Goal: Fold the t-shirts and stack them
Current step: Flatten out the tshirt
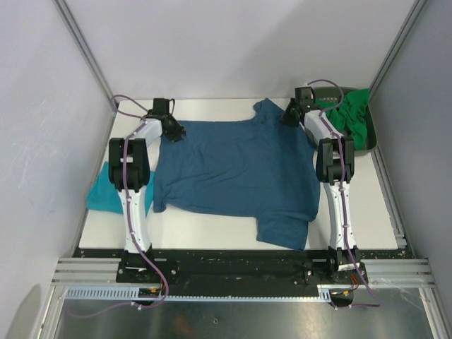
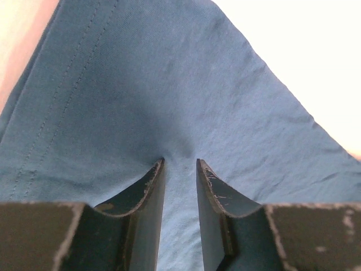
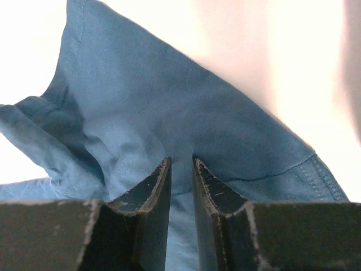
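Note:
A dark steel-blue t-shirt point(image 1: 233, 166) lies spread out over the middle of the white table. My left gripper point(image 1: 173, 131) is at its far left corner. In the left wrist view the gripper point(image 2: 180, 164) is slightly open over a puckered fold of the blue cloth point(image 2: 169, 84). My right gripper point(image 1: 289, 116) is at the shirt's far right sleeve. In the right wrist view it point(image 3: 181, 161) is slightly open over the blue cloth point(image 3: 169, 113) near a hem. A turquoise t-shirt point(image 1: 106, 187) lies at the table's left edge, partly behind the left arm. Bright green t-shirts point(image 1: 352, 116) lie bunched at the far right.
The green shirts sit in a dark grey tray point(image 1: 370, 147) at the far right corner, close behind the right arm. White walls close in the back and both sides. A metal rail point(image 1: 240, 268) runs along the near edge.

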Controlling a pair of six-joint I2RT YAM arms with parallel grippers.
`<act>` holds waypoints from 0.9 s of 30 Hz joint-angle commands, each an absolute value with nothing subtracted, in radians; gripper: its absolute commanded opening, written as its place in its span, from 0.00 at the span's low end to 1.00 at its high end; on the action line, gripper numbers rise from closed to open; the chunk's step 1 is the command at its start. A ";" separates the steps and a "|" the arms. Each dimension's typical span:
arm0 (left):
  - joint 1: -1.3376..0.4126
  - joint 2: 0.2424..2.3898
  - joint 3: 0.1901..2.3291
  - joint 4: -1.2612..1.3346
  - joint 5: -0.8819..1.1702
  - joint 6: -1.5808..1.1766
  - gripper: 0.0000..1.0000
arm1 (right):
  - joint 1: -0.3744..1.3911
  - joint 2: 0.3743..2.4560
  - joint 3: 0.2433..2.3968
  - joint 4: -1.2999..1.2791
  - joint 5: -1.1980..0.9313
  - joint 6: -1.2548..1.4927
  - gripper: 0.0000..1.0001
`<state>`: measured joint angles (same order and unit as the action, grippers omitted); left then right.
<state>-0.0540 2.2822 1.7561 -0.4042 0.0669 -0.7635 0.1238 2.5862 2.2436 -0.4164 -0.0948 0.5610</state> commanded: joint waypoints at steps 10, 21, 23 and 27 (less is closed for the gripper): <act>-0.016 2.449 1.990 -0.400 0.194 -0.794 0.48 | 0.056 2.713 2.420 -0.419 0.024 0.590 0.30; -0.005 2.221 1.913 -0.399 0.244 -0.638 0.67 | 0.102 2.595 2.442 -0.397 -0.094 0.540 0.44; -0.004 2.121 1.812 -0.396 0.199 -0.639 0.68 | 0.114 2.549 2.417 -0.403 -0.114 0.542 0.45; 0.056 1.920 1.558 -0.394 0.088 -0.682 0.70 | 0.138 2.438 2.311 -0.410 -0.150 0.558 0.45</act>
